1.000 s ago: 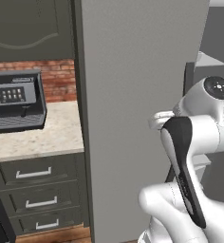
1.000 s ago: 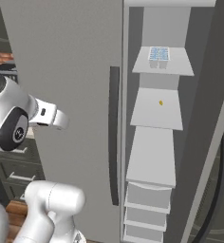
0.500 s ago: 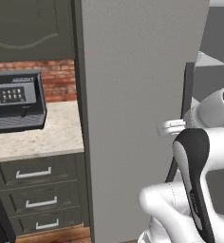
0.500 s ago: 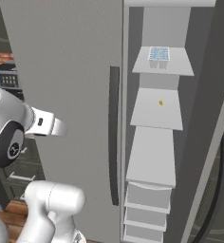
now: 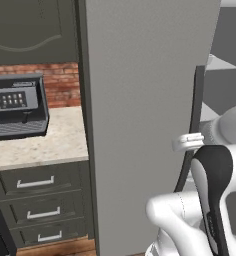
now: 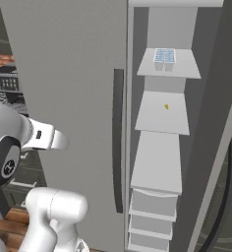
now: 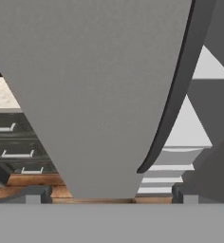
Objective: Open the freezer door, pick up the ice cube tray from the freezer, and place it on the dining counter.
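Observation:
The freezer door stands swung open at the right. Left of the freezer is a closed door, a flat grey panel with a dark curved bar handle. Beside it the freezer shows its pale shelves. The ice cube tray, small and pale blue with a grid of cells, lies on the top shelf. In the hand view my gripper is open, its fingertips far apart and holding nothing. It faces the closed door and handle from close by. The dining counter is out of view.
Left of the closed door is a small beige counter with a black appliance over silver-handled drawers. A small yellow item lies on the second freezer shelf. Freezer drawers sit low down.
My arm has swung to the right and a little lower beside the closed door's edge. The door, the tray and the shelves have stayed put.

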